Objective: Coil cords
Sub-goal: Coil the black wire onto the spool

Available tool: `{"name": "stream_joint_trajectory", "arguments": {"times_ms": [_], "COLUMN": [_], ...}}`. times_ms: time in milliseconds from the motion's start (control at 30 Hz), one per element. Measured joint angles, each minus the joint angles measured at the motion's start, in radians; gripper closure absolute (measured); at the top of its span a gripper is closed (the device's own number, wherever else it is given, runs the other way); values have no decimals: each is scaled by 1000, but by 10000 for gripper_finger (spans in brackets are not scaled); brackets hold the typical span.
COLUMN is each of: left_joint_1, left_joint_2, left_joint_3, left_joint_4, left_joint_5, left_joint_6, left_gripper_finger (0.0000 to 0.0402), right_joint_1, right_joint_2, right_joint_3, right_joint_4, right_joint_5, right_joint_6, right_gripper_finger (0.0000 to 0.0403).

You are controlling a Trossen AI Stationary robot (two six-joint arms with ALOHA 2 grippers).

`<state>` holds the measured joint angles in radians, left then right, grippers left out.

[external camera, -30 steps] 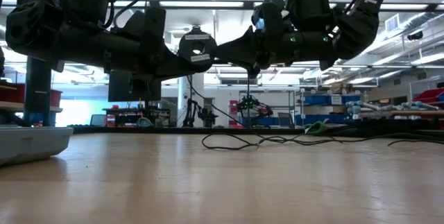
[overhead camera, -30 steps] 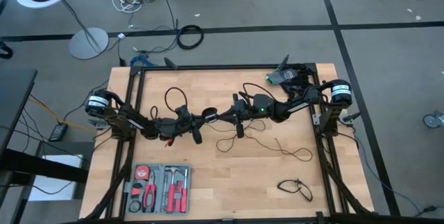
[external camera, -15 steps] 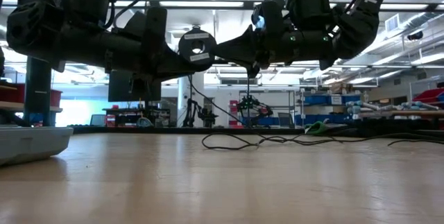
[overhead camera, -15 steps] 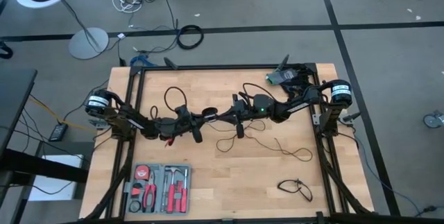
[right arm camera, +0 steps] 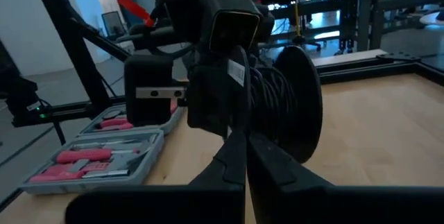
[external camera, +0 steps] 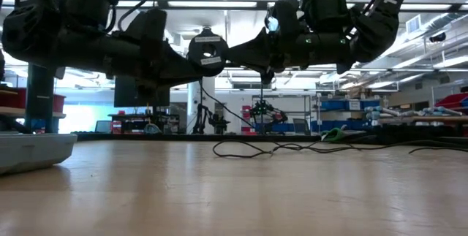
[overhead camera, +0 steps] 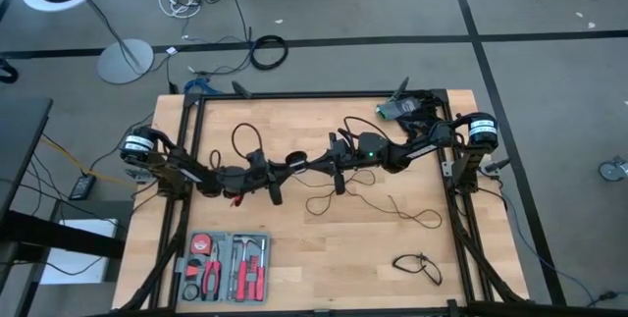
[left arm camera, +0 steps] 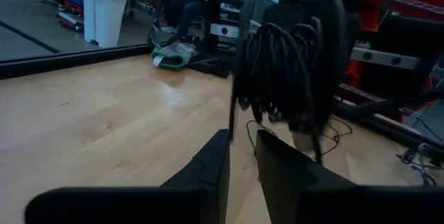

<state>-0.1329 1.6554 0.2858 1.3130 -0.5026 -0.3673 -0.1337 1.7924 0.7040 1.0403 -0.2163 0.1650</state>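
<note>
Both grippers meet above the table's middle. My left gripper (overhead camera: 297, 165) comes from the left and my right gripper (overhead camera: 316, 164) from the right, both level. Between them hangs the long black cord's wound part (left arm camera: 281, 64) next to its round black disc (external camera: 208, 50) with a pale centre. The rest of the long cord (overhead camera: 329, 202) trails loose over the table toward the right. The short cord (overhead camera: 417, 264) lies near the table's near right corner, untouched. My left gripper comes level from the table's left, its fingers (left arm camera: 215, 161) nearly together. A thin strand of the cord (left arm camera: 232, 116) runs down at the gap between them. The wound part hangs clear of the table just beyond the fingertips; whether they touch it, I cannot tell. My right gripper comes level from the table's right with its fingers (right arm camera: 229, 158) shut. Their ends reach the wound cord (right arm camera: 274, 113) beside the disc, and the fingers themselves hide the place of contact. The bundle is lifted clear, with strands hanging slack down to the table (external camera: 262, 119).
An open tool case (overhead camera: 226, 265) with red-handled tools lies at the near left. A small green and black glove lies at the far right corner. A dark frame (overhead camera: 191, 160) runs along the table's sides.
My left arm has shifted a little toward the table's left edge. The disc and the wound cord stay where they were.
</note>
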Motion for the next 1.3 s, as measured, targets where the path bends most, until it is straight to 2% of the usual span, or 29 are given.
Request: {"name": "stream_joint_trajectory", "arguments": {"times_ms": [300, 767, 1300], "left_joint_1": [-1, 22, 45], "left_joint_2": [-1, -1, -1], "left_joint_3": [-116, -129, -76], "left_joint_4": [210, 215, 222], "left_joint_5": [43, 36, 175], "left_joint_6": [25, 76, 103], "left_gripper_finger": [328, 327, 327], "right_joint_1": [-2, -1, 1], "right_joint_2": [0, -1, -2], "right_joint_3": [0, 0, 0], "right_joint_4": [-6, -11, -16], "right_joint_5": [7, -127, -163], "right_joint_6": [0, 48, 51], "right_gripper_finger": [403, 403, 403]}}
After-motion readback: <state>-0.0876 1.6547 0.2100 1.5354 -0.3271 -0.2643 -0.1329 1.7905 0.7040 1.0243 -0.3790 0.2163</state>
